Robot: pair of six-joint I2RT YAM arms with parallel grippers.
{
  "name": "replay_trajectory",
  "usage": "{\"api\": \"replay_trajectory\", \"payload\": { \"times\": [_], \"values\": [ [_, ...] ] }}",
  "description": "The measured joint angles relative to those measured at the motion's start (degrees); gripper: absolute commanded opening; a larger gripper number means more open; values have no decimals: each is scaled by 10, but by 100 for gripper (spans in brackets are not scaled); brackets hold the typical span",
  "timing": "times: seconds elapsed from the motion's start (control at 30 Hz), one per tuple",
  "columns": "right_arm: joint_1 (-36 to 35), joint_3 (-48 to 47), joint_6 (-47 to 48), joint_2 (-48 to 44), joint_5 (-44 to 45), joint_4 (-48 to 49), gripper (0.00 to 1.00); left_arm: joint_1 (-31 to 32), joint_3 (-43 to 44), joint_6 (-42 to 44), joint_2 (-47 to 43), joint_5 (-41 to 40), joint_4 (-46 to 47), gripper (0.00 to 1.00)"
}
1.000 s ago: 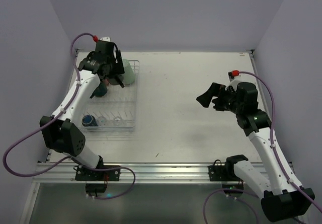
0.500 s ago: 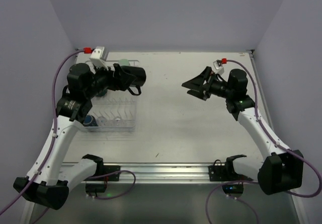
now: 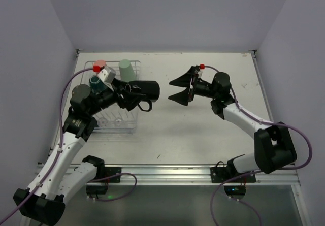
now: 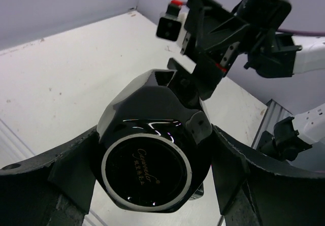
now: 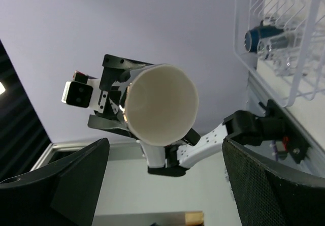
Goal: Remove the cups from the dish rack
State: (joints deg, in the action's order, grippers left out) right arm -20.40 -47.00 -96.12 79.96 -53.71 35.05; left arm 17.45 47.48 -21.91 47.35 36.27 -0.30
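Observation:
My left gripper (image 3: 138, 92) is shut on the black handled mug (image 3: 148, 89) and holds it in the air right of the dish rack (image 3: 133, 116), mouth toward the right arm. In the left wrist view the mug's base (image 4: 147, 172) sits between my fingers. My right gripper (image 3: 179, 90) is open and empty, a short way from the mug's mouth; its wrist view shows the pale inside (image 5: 161, 104). A salmon-pink cup (image 3: 100, 64), a mint-green cup (image 3: 127, 69) and a dark teal cup (image 3: 95, 79) stand at the rack's far end.
The right wrist view shows the rack's wire side (image 5: 297, 91) with a dark teal cup (image 5: 258, 38) and a clear glass (image 5: 277, 47) lying inside. The white tabletop (image 3: 203, 134) lies under both grippers. Purple walls close in the back and sides.
My left arm has carried the black mug from the rack's far end rightward, past the rack's right side. My right gripper has swung left toward it, open throughout.

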Motion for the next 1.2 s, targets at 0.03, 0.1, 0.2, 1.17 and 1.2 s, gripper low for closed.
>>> {"api": "replay_trajectory", "payload": {
  "times": [0.03, 0.1, 0.2, 1.17, 1.2],
  "values": [
    [-11, 0, -16, 7, 0, 14, 92, 3, 0, 0, -1, 4, 9, 0],
    [-31, 0, -43, 24, 0, 40, 91, 6, -3, 0, -2, 10, 28, 0],
    [-54, -4, -75, 45, 0, 61, 89, 10, -10, 0, -2, 17, 44, 0],
    [-111, -104, -180, 155, -42, 259, 50, 36, -53, -12, -5, 51, 103, 0],
    [-111, -104, -181, 155, -47, 267, 50, 36, -53, -12, -5, 53, 103, 0]
  ]
}}
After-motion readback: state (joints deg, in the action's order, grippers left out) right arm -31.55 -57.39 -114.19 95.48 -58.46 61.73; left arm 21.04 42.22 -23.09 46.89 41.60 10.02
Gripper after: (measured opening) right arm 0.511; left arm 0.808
